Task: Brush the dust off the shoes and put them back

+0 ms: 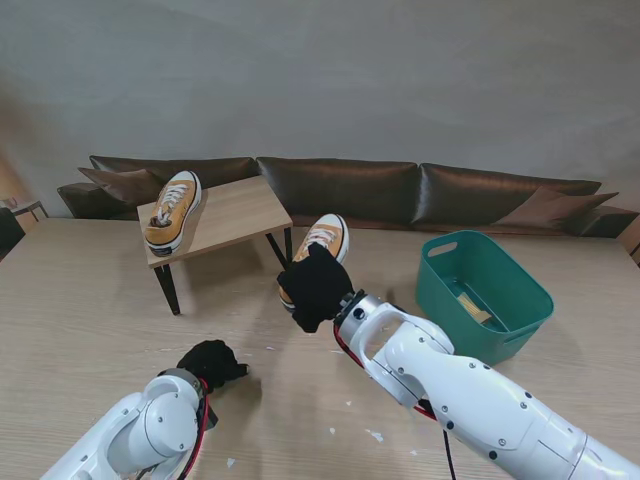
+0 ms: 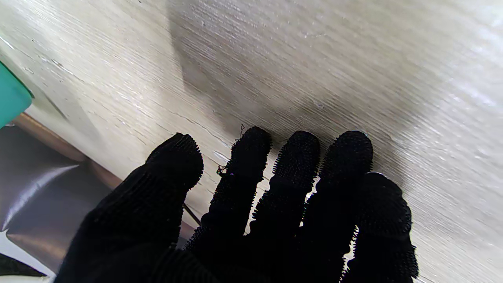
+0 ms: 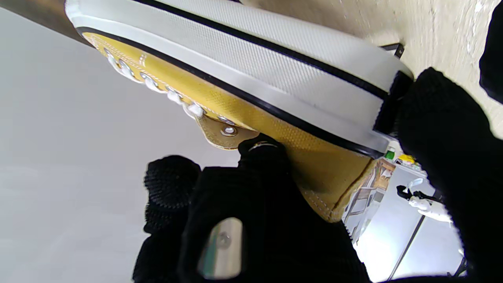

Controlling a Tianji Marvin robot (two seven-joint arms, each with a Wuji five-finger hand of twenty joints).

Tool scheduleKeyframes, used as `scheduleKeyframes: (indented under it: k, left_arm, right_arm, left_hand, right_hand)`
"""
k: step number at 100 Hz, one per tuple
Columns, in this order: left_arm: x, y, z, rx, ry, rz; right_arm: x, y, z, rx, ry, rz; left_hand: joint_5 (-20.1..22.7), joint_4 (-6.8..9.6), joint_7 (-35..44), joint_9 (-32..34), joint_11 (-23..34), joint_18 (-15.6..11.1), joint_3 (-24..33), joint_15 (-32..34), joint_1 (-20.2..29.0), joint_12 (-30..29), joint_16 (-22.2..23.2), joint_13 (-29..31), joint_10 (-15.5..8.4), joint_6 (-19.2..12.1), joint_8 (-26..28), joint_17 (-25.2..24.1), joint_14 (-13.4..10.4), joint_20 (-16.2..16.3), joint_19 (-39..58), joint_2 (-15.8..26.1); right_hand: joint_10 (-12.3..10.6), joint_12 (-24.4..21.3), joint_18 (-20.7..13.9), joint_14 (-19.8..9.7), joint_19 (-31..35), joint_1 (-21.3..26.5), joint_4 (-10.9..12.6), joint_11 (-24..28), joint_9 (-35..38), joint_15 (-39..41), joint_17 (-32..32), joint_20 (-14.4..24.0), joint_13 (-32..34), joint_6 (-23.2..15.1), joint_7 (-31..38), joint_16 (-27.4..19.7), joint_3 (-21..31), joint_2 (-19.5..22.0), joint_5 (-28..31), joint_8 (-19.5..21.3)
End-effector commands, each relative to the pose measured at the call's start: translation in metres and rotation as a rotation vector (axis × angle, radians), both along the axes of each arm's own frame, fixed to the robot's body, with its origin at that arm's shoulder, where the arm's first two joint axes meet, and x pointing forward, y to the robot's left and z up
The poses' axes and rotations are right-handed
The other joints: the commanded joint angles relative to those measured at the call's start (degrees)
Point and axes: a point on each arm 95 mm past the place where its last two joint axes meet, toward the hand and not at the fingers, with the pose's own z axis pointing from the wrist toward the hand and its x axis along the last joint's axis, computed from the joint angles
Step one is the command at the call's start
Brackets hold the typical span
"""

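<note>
On the left, the white left arm comes up from the near corner and ends in a black-gloved left hand held low over the pale wood-grain table, palm down. Its wrist view shows the fingers stretched out flat and slightly apart with nothing in them.

Farther from me on the left, one mustard-yellow canvas sneaker with white laces lies on a small wooden stand with black legs, near its left edge.

Toward the middle, the black-gloved right hand is raised off the table and gripping the heel of a second mustard-yellow sneaker. In the right wrist view the thumb presses the white rubber sole while other fingers close on the canvas side. The glove hides this shoe's heel from the stand.

On the right stands a green plastic basket; the object inside it is hard to make out.
</note>
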Motion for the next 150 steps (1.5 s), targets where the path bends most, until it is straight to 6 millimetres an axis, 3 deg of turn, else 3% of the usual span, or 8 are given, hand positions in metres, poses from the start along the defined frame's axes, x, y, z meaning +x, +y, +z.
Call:
scheduleKeyframes:
  k: [1,41,56,150]
  left_arm:
    - [-0.002,0.005,-0.010,0.003,0.053,0.007]
    - [0.007,0.010,-0.009,0.011,0.059,0.042]
    - [0.007,0.013,-0.011,0.015,0.063,0.064]
    - [0.008,0.031,-0.026,0.024,0.090,0.158]
  right_arm:
    - [0.003,0.010,0.014,0.021,-0.025,0.006]
    - [0.015,0.046,0.025,0.070,-0.056,0.051]
    - [0.012,0.054,0.040,0.087,-0.063,0.071]
    - [0.042,0.125,0.036,0.163,-0.047,0.135]
  left_hand:
    - [0.04,2.09,-2.87,-1.28,-7.65,-1.14,0.38,-1.44,-0.95,-4.53,-1.16,-0.99,4.21,2.51,-1.51,-1.55,3.23,-0.42,-0.76,2.43]
    - [-0.24,2.11,-3.12,-2.04,-8.23,-1.42,0.38,-2.06,-0.90,-4.80,-1.20,-2.07,4.20,2.54,-1.56,-2.46,3.21,-0.70,-1.61,2.56]
    - [-0.30,2.16,-3.24,-2.10,-8.31,-1.42,0.40,-2.13,-0.88,-4.85,-1.19,-2.08,4.26,2.71,-1.60,-2.59,3.29,-0.74,-1.75,2.61]
    - [-0.28,2.19,-3.38,-2.15,-8.42,-1.26,0.42,-2.22,-0.73,-4.86,-1.08,-2.42,4.53,2.91,-1.57,-2.93,3.57,-0.58,-2.06,2.81]
  right_hand:
    - [-7.51,0.26,-1.20,-6.70,-0.65,7.64,4.60,1.46,3.87,0.52,15.70,1.61,0.35,5.13,26.08,0.76,10.66,4.71,6.36,4.69]
    - [-7.49,-0.13,-1.16,-6.80,-0.99,7.73,4.75,1.67,3.59,0.05,15.63,1.76,0.37,5.16,26.08,0.68,10.33,5.04,6.08,4.43]
    - [-7.56,-0.25,-1.16,-6.79,-1.13,7.71,4.75,1.75,3.39,-0.17,15.56,1.79,0.36,5.17,26.14,0.61,10.22,5.24,5.93,4.27]
    - [-7.88,-1.50,-1.39,-6.90,-2.30,7.73,4.93,2.74,1.89,-1.67,14.67,1.69,0.41,5.13,27.00,-0.12,9.36,6.53,4.73,2.91]
